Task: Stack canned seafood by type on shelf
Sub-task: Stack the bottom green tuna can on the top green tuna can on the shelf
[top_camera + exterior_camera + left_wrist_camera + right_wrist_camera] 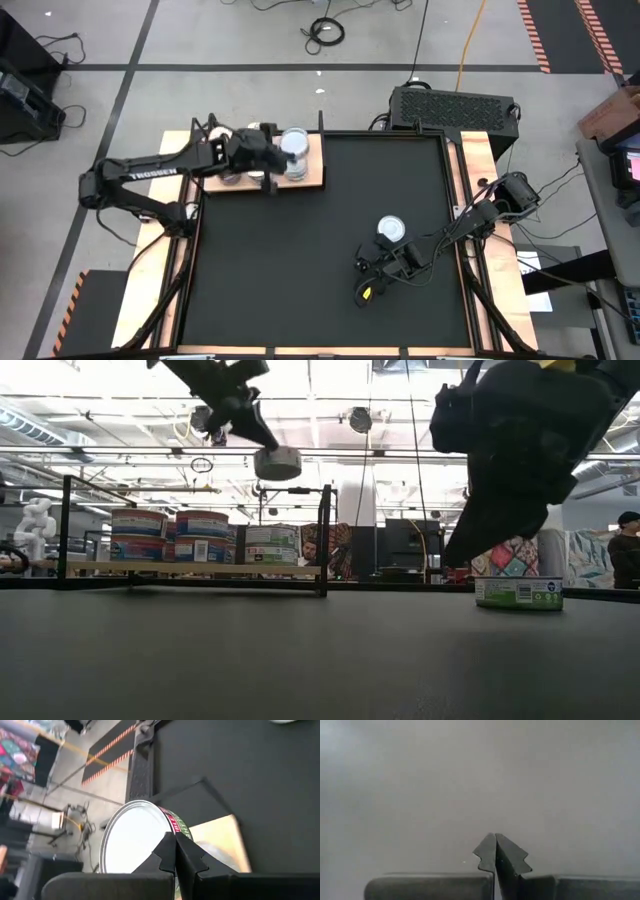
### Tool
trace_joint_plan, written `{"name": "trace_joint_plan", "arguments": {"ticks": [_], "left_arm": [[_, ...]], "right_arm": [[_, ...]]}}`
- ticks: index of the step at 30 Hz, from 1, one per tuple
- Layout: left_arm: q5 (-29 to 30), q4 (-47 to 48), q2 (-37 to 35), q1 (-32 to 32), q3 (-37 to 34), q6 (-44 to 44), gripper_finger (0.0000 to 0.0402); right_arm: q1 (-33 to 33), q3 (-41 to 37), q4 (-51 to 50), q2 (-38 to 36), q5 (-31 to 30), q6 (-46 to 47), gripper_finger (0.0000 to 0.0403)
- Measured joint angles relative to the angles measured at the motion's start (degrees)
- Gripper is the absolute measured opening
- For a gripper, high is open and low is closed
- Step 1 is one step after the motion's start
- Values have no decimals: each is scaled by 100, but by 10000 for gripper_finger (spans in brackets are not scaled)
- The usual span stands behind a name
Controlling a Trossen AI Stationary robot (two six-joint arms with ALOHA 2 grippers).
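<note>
One lone tin (391,229) stands on the mat (300,270) near its right edge, open mat on every side. Right gripper (364,290) sits just nearer, apart from it, jaws pressed together. Far left corner: shelf (312,178) on the mat's far edge. Left gripper (175,836) is above it, jaws pinching a raised tin (277,462) by the rim. Only the low view shows that tin well clear above three stacks (202,535); the high view shows tins at the board's right end.

The left arm (150,175) hides part of the shelf (310,178) and its tins (295,150).
</note>
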State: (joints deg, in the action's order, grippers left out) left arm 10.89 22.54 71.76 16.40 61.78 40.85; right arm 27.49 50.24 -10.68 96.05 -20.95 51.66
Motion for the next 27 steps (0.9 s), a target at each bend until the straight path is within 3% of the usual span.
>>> {"name": "trace_joint_plan", "arguments": {"ticks": [7, 13, 27], "left_arm": [[-780, -432, 255, 1011, 0, 47, 0], [-1000, -629, 730, 1595, 0, 51, 0], [-1081, -1057, 1630, 1888, -2, 51, 0]], "right_arm": [[0, 0, 114, -1, -91, -452, 0], [0, 0, 241, -2, -209, -738, 0], [0, 0, 238, -2, -205, -1079, 0]]}}
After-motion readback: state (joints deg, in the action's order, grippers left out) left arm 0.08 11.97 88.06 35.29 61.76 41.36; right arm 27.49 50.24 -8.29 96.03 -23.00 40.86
